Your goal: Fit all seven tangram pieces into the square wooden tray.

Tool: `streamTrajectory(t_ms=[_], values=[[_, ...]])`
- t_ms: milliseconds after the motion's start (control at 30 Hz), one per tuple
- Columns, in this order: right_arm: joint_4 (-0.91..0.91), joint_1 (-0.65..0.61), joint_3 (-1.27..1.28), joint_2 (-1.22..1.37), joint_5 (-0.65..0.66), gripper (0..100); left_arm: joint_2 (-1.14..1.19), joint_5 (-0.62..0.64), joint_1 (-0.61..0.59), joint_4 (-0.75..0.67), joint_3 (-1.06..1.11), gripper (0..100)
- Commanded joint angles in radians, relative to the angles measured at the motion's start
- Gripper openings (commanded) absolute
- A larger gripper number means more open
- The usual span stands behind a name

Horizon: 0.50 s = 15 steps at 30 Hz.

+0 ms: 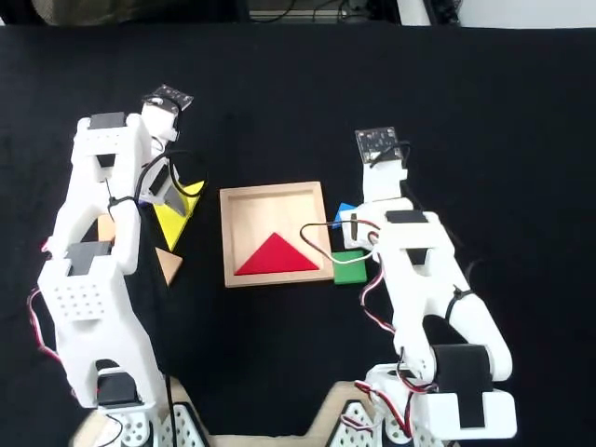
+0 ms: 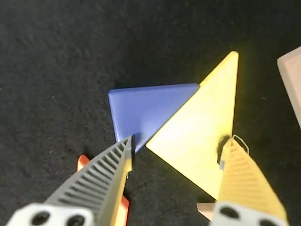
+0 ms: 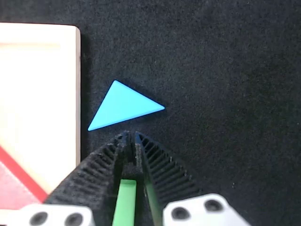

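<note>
Left claw (image 2: 181, 141) open, astride the yellow triangle (image 2: 202, 132), which lies just under it between the tray (image 1: 226, 237) and the counter's left edge. A blue triangle (image 2: 146, 108) abuts it. Left arm is nearer. Right claw (image 3: 130, 137) closed, tips together, above the green square (image 1: 350, 269).

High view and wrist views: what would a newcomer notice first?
A red triangle lies alone in the wooden tray at the table's middle. The left end effector hangs open over a yellow triangle touching a blue triangle; the right end effector is shut beside a light blue triangle.
</note>
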Motion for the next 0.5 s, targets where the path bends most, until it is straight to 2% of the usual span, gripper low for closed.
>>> streamTrajectory(t_ms=[0, 467], values=[[-0.020, -0.012, -0.028, -0.001, 0.009, 1.1, -0.003, -0.015, 0.013, 0.003, -0.035, 29], [-0.020, -0.012, -0.028, -0.001, 0.009, 1.1, -0.002, -0.015, 0.081, -0.002, 0.027, 29]])
